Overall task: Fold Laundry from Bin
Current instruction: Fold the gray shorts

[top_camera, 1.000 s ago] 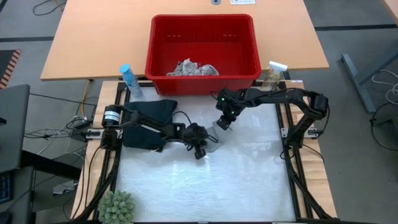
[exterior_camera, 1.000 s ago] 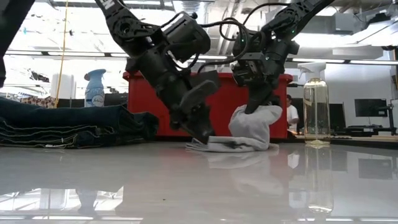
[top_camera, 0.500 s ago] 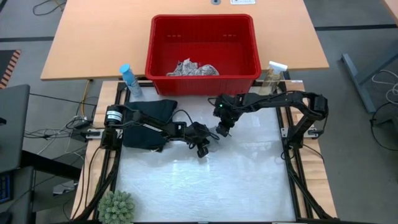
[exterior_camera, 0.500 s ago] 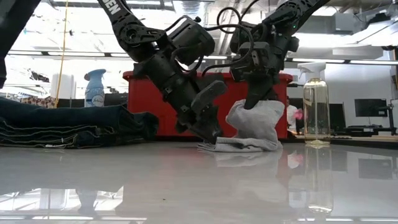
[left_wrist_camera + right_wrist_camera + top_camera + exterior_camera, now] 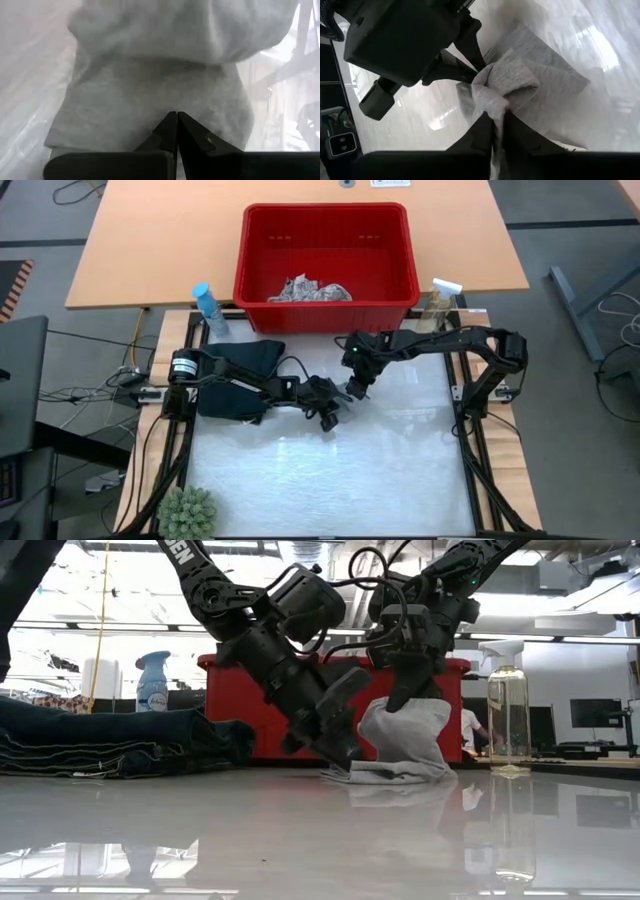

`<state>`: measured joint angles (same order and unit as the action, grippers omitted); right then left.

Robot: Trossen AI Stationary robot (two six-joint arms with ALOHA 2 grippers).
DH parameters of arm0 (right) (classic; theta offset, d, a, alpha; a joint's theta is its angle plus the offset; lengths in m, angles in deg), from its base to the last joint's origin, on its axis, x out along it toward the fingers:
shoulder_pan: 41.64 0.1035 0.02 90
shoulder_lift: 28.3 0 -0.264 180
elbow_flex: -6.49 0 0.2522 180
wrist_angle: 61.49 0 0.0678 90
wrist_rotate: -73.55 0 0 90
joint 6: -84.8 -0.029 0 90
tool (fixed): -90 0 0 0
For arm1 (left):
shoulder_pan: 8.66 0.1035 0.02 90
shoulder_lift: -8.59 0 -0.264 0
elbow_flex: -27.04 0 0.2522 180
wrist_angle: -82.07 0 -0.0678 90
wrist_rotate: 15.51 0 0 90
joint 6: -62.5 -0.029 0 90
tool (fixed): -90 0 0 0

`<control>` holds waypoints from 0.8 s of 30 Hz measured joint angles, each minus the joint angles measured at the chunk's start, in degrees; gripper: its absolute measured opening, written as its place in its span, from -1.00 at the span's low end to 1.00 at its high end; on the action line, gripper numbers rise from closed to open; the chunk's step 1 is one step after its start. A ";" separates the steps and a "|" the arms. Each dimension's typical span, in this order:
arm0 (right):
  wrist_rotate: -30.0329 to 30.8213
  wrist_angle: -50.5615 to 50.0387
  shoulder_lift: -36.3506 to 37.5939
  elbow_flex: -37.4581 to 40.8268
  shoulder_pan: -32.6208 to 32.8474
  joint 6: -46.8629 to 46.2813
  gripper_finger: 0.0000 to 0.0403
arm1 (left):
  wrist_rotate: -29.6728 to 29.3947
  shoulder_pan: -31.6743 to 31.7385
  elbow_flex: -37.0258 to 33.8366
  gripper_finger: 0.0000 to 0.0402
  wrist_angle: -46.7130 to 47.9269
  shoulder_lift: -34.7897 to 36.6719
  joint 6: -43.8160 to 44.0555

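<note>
A small grey cloth (image 5: 405, 740) stands half-raised at the table's middle, its lower part (image 5: 375, 775) flat on the tabletop. My right gripper (image 5: 496, 120) is shut on its raised top. My left gripper (image 5: 176, 117), shut, bears on the cloth's flat part from the left. Folded dark trousers (image 5: 240, 375) lie on the table's left side, beneath the left arm. The red bin (image 5: 325, 220) stands beyond the far edge, with a white leaf-print cloth (image 5: 310, 290) lying on its floor. My left gripper presses its shut fingertips (image 5: 172, 125) onto the cloth's flat lower part (image 5: 150, 105), slanting down from the table's left. That part lies on the table under them. My right gripper pinches a bunched fold at the cloth's top (image 5: 492, 102) between its two fingers, slanting down from the far right. The cloth hangs slack below the fingers, its lower part on the table.
A blue spray bottle (image 5: 205, 305) stands at the far left corner and a clear spray bottle (image 5: 440, 300) at the far right. A small green plant (image 5: 188, 512) sits at the near left corner. The table's near half (image 5: 330, 480) is bare.
My right gripper has moved a little toward the table's near edge, carrying the cloth's raised top with it; the lower part has stayed on the table. My left gripper has rolled slightly on the cloth.
</note>
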<state>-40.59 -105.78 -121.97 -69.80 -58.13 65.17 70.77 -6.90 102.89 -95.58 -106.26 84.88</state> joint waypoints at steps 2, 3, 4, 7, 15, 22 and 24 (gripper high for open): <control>0.00 0.29 0.00 0.00 0.04 0.04 -0.61 | -0.14 0.00 0.00 -1.00 -1.09 0.00 0.67; 0.00 0.44 0.00 0.00 0.04 0.04 -0.57 | -0.18 0.00 0.00 -1.00 -1.65 0.00 0.85; 0.00 0.64 0.00 0.00 0.04 0.04 -0.53 | -0.21 0.00 0.00 -1.00 -2.18 0.00 0.89; -0.01 1.73 0.00 0.00 0.02 0.07 -0.43 | -1.43 0.00 0.00 -1.00 -2.67 0.00 0.99; -0.02 4.45 0.00 0.00 -0.16 0.21 -0.10 | -1.63 0.00 0.00 -1.00 -3.03 0.00 1.48; 4.19 -2.68 4.20 0.00 -0.14 0.68 -0.02 | -1.89 -0.02 0.00 -1.00 -2.40 -0.71 2.95; 12.68 -9.89 5.82 0.00 -0.09 0.40 -0.05 | -2.27 -0.09 0.02 -1.00 -2.84 -1.03 2.98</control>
<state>-27.91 -115.67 -116.14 -69.79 -58.21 65.58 68.50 -6.99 102.91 -98.42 -107.28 87.86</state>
